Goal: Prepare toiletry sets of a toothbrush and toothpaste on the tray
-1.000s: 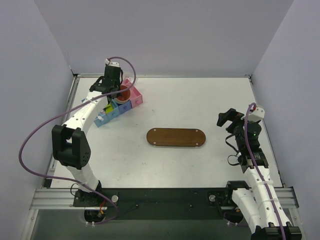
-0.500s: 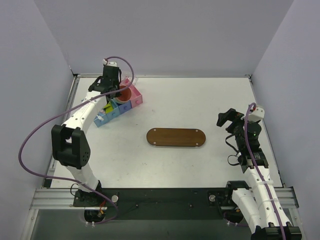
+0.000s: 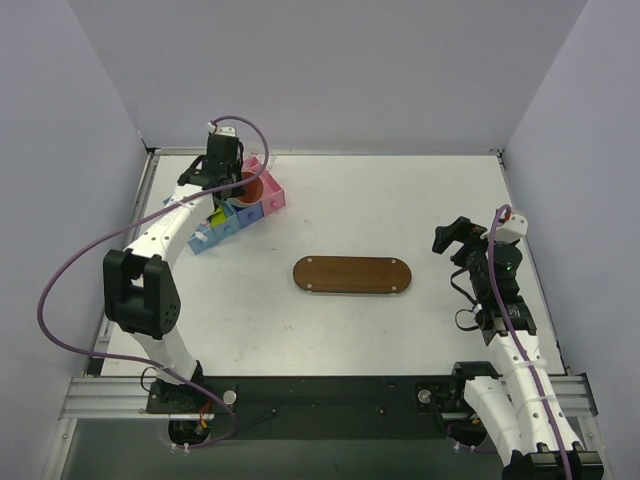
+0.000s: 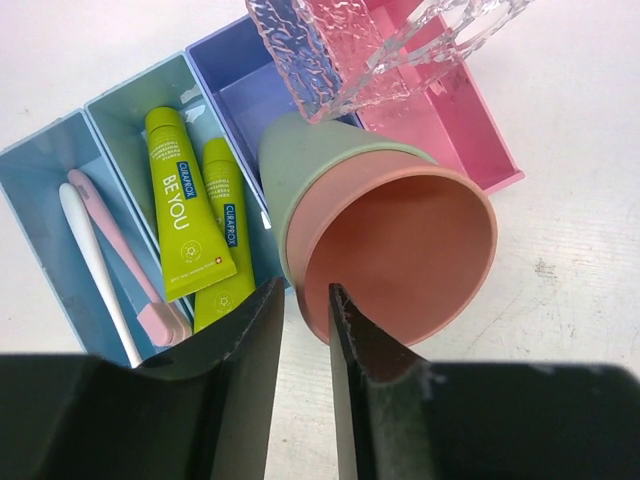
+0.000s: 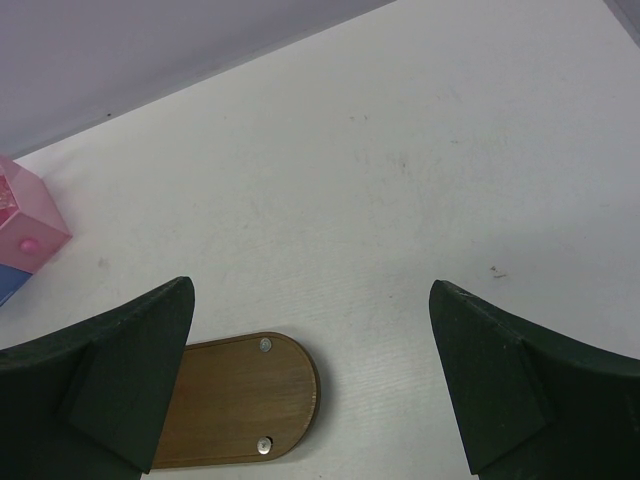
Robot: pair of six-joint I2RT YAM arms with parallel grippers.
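Observation:
Two yellow-green toothpaste tubes (image 4: 185,215) lie side by side in a pale blue bin. A white toothbrush (image 4: 90,265) and a pink one (image 4: 115,240) lie in the bin to their left. My left gripper (image 4: 305,290) is over the bins at the far left (image 3: 228,165). It is closing on the rim of a salmon-pink cup (image 4: 400,250) nested in a green cup (image 4: 300,150), both tilted on their side. The brown tray (image 3: 351,275) lies bare mid-table, its right end in the right wrist view (image 5: 230,405). My right gripper (image 3: 455,238) is open and empty, to the right of the tray (image 5: 310,288).
The row of blue bins (image 3: 215,228) and the pink bin (image 3: 270,195) stands at the far left near the wall. A clear textured plastic piece (image 4: 380,40) sits over the pink bin (image 4: 470,120).
My left gripper has shifted very slightly right with the cups. The right arm has not moved.

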